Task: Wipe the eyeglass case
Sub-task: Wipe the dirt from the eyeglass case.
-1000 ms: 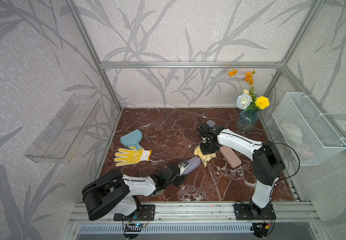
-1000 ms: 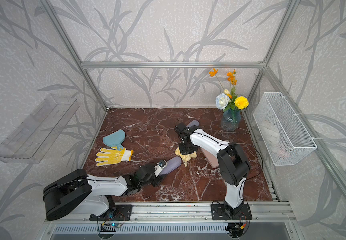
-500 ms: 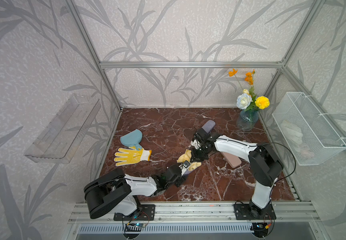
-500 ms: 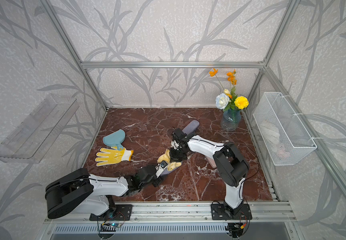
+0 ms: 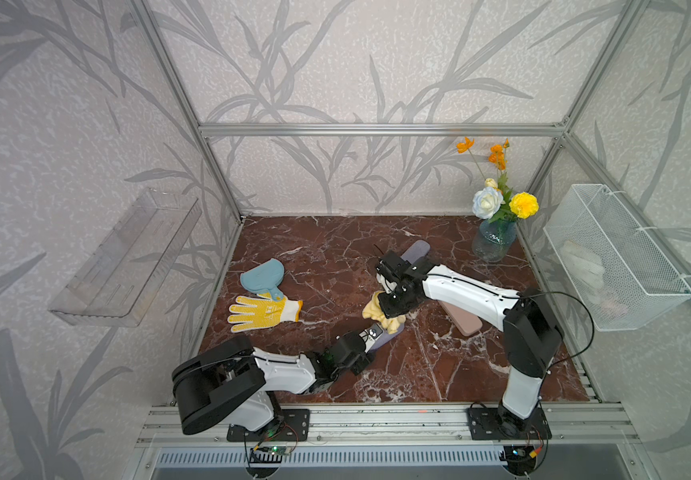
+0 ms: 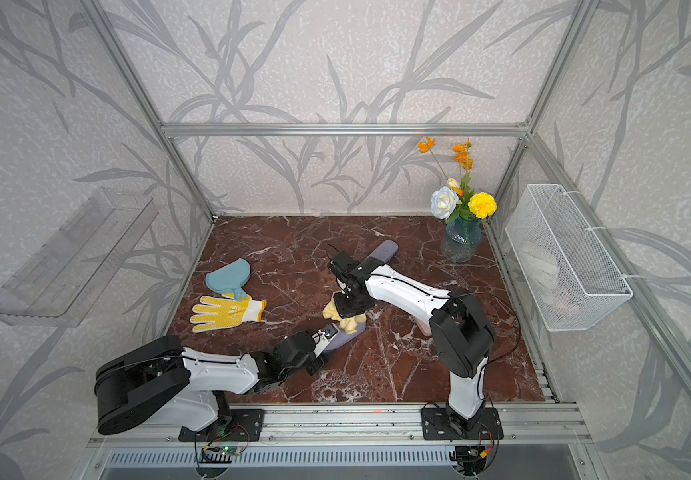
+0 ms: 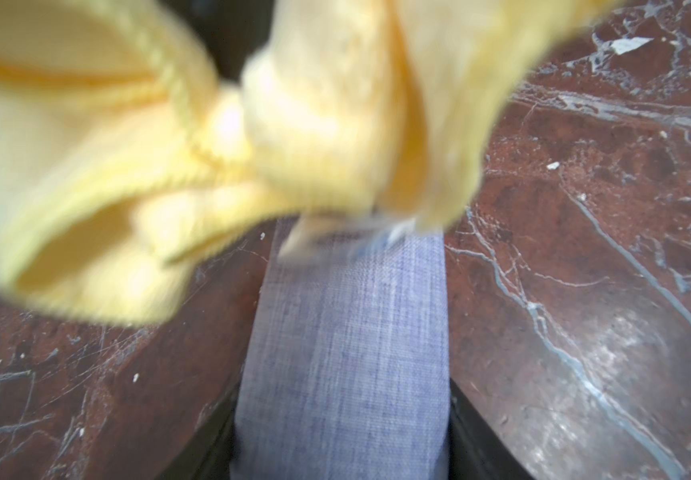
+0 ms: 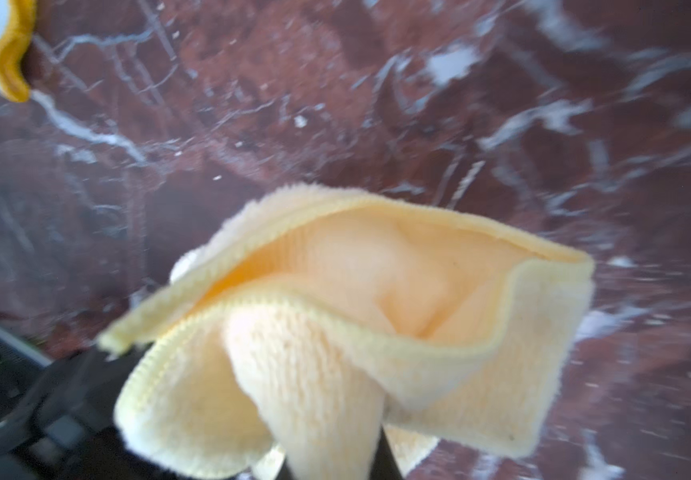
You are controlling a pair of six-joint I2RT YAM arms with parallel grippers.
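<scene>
**Yellow cloth (image 5: 380,312) met the eyeglass case (image 7: 344,340)**

Our right gripper (image 5: 390,309), clamped on the cloth, had swung onto the case at lower centre of frame. Our left gripper (image 5: 373,338) pinched its near end. Wiping had begun, we judged.

Eyeglass case (image 7: 344,353): slim, blue-grey woven fabric, low at the front-centre of the marble tabletop (image 5: 439,374), long axis angled toward the back-right. Can't tell whether it rests on the marble or sits just above it. Yellow terry cloth (image 5: 372,308): bunched and folded, stitched hems showing, hanging over the case's far end and partly covering it, with folds spilling off both sides.
</scene>
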